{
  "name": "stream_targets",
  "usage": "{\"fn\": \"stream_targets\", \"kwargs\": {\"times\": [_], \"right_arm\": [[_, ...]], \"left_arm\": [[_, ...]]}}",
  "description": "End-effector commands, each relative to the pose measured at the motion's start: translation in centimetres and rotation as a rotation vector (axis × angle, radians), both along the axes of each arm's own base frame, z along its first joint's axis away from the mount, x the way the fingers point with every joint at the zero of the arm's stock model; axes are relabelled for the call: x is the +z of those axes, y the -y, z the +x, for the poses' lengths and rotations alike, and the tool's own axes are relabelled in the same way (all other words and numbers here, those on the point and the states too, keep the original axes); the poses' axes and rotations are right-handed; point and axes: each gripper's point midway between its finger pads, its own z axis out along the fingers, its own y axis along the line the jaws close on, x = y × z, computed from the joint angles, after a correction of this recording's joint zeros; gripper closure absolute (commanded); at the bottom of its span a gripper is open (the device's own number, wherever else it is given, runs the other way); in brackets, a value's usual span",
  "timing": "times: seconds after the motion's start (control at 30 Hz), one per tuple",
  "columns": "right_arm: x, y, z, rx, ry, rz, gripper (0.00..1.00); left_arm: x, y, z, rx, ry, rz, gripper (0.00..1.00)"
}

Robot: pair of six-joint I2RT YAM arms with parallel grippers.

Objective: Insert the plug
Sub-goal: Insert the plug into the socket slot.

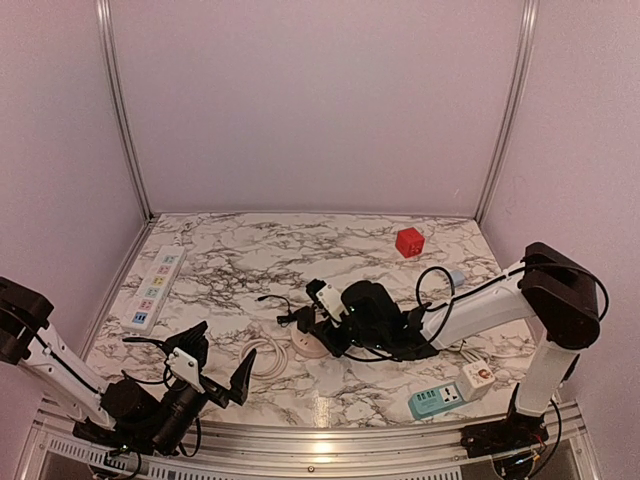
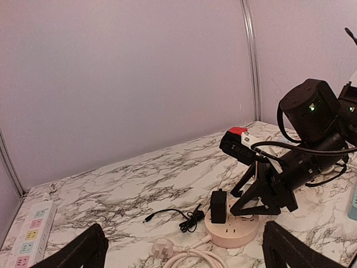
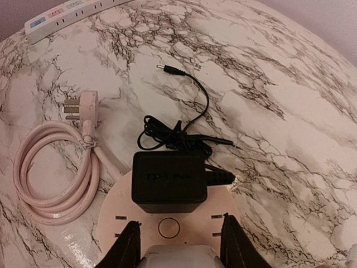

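At the near left corner of the counter [image 1: 300, 245]: left claw [image 1: 218, 368], spread as wide as it goes, grasping nothing, well apart from the work. Farther in, near the middle: right claw [image 3: 177, 234], low over the round pink socket [image 3: 114, 220], fingers [image 3: 127, 245] partly apart with a whitish, rounded thing showing between them, so closed on that rather than released. Straight ahead of those tips and just beyond them: the black adapter [image 3: 168, 181], upright on the socket's top, long side crosswise to the claw's reach and roughly matching the gap. Plainly the right arm's job, then, probably a short reach forward to press. No telling from here whether the prongs are fully home or only resting in the slots. Off the adapter's right end, a thin black lead [image 3: 178, 134], bunched just behind it, barrel tip loose on the marble farther out. Left of the socket, a coiled pink cable [image 3: 50, 173], its own plug lying free. Toward the near right corner, a blue-green socket block [image 1: 436, 401]. Along the far left edge, a long white power strip [image 1: 158, 288]; near the far right corner, a red cube [image 1: 409, 242]. Underfoot, glossy veined marble, flat, likely slick under the socket. Beyond, plain pale walls [image 1: 320, 100].
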Motion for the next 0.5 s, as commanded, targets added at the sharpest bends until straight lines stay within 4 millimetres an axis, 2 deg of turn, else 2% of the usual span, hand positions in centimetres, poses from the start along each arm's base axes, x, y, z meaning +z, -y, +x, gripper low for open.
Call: {"fn": "stream_targets", "kwargs": {"times": [0.0, 0.47], "right_arm": [[1.1, 0.4, -0.1, -0.005, 0.022, -0.015, 1.00], [-0.3, -0.5, -0.6, 0.048, -0.017, -0.041, 1.00]], "left_arm": [[2.0, -0.5, 0.3, 0.008, -0.027, -0.164, 0.01], [2.0, -0.6, 0.3, 0.007, -0.026, -0.160, 0.01]]}}
